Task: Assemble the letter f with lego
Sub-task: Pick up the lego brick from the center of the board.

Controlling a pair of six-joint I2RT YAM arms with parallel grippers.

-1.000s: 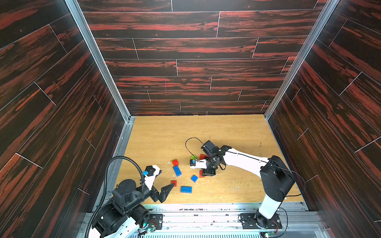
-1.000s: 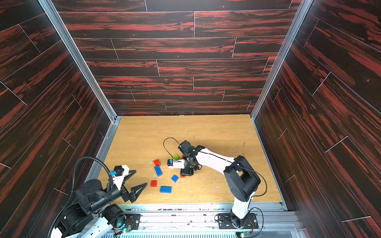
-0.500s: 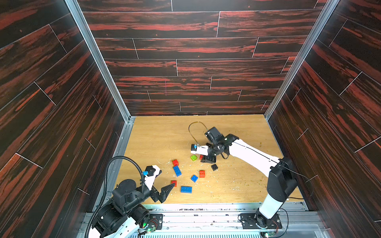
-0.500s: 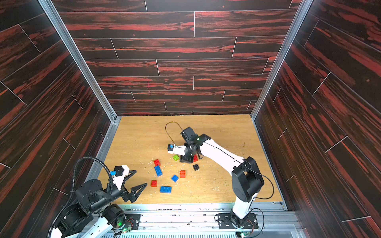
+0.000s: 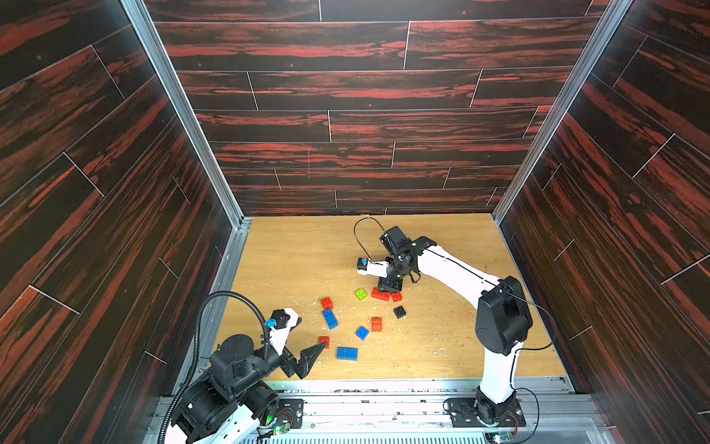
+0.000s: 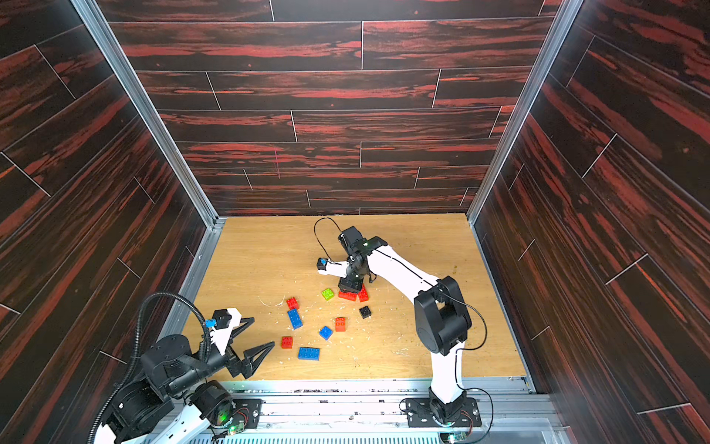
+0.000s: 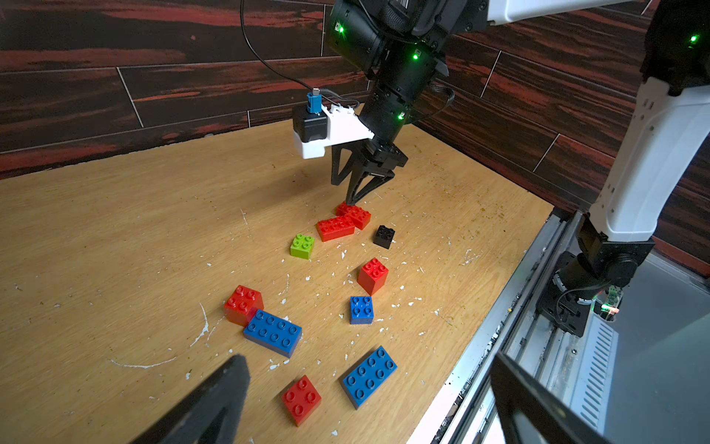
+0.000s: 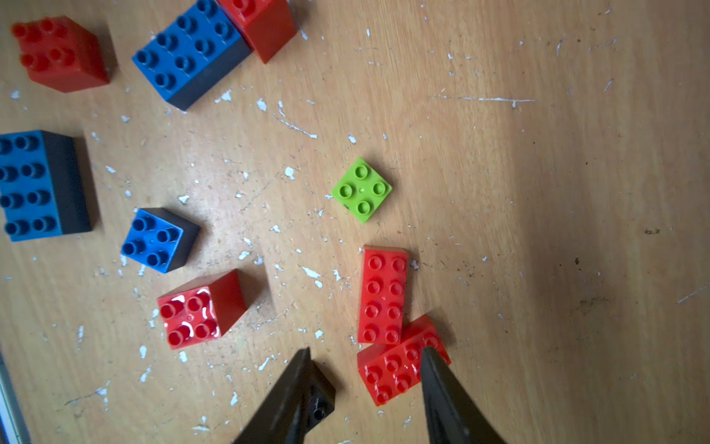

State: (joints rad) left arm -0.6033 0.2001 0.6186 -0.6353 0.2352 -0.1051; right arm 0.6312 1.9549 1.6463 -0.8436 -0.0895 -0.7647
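Right gripper has shifted over studded red oblong bricks, parted; left gripper spread.

a lab robot cell: dark wood-print panels, aluminium frame posts, scuffed plywood floor.

Flecked wooden tabletop under red and blue lego bricks, a green brick, a black brick.

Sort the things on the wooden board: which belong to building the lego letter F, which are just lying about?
For the job: red studded plastic bricks, blue studded plastic bricks, lime green square brick, black square brick.
Lying about: white flecks, dark crumbs.
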